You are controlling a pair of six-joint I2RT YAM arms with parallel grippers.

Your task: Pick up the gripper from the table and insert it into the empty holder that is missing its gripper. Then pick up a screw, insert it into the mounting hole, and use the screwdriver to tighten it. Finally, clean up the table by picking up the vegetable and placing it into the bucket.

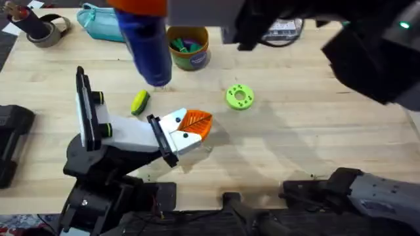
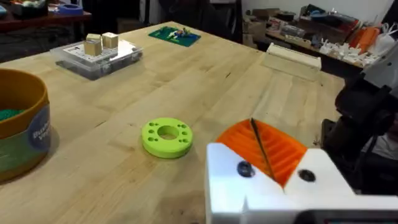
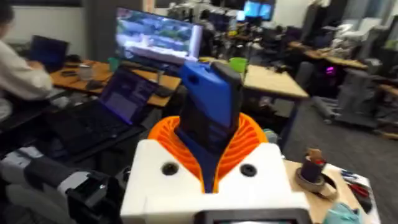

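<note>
A cluttered workshop of desks and monitors surrounds a pale wooden table (image 1: 315, 131). The right gripper (image 3: 208, 165), raised high, pinches the thick blue screwdriver (image 3: 211, 115) between its orange pads. The left gripper (image 1: 190, 128) rests low, fingers pressed together. The tan bucket (image 1: 189, 47) stands beyond the yellow-green vegetable (image 1: 140, 102) and a bright-green holed disc (image 1: 239, 96).

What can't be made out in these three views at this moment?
- Screwdriver tip: in the overhead view it is blurred, so any contact with the table cannot be judged.
- Bucket: cut off by the left wrist view's edge; its contents are mostly hidden.
- Vegetable: small in the overhead view, details unclear.
- Screws: too small to find anywhere.
- Right gripper: shut on the screwdriver, whose lower end is hidden by the orange pads.
</note>
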